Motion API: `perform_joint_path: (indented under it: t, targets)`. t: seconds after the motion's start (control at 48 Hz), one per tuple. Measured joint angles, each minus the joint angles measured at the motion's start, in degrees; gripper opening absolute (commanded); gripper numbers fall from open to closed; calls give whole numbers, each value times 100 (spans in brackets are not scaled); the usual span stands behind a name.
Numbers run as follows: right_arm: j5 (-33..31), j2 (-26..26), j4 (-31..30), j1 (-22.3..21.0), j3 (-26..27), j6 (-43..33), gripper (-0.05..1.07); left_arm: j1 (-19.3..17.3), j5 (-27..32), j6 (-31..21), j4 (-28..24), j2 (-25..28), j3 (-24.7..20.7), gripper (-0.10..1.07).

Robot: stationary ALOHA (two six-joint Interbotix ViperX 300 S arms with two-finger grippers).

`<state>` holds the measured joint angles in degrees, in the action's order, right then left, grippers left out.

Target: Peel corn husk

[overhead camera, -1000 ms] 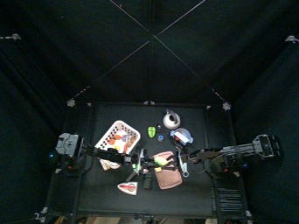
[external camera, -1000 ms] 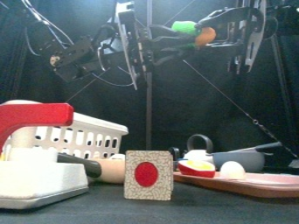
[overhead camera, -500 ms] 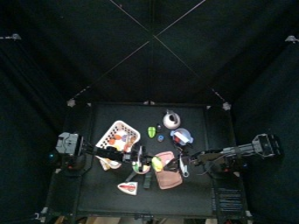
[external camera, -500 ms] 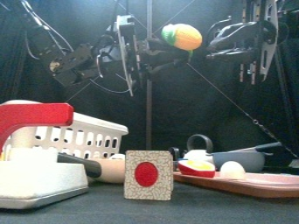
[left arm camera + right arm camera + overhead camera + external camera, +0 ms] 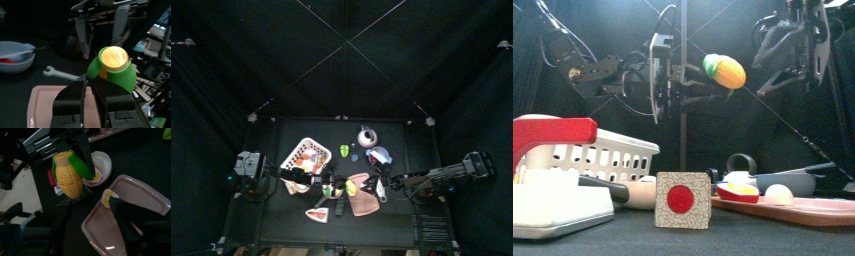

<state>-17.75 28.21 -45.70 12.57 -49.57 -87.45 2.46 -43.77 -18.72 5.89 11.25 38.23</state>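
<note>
While the left gripper hangs above the table in the front view, its jaws are clamped on the corn husk, the green leaves still wrapped round the lower side of the yellow corn cob. Cob and husk jut from the jaw tips toward three o'clock, well above the pink board. In the left wrist view the husk sits right at the jaw tips, the cob's round end facing the camera. At about two o'clock from the cob, the right gripper stands apart from it, jaws spread wide and holding nothing. From the right wrist the cob shows bare kernels, with husk beside.
</note>
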Motion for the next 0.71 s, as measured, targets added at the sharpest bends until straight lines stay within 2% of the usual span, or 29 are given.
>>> perform_joint_path:
  t: [0.229, 0.458, 0.708]
  targets:
    - [202, -431, -176, 0, 149, 0, 104, 9, 439, -9, 26, 9, -158, 55]
    - [396, -861, -272, -114, 369, 0, 104, 0, 457, 0, 26, 9, -202, 55]
    - [501, -1046, -237, -237, 501, 0, 104, -9, 466, 0, 35, 70, -220, 55]
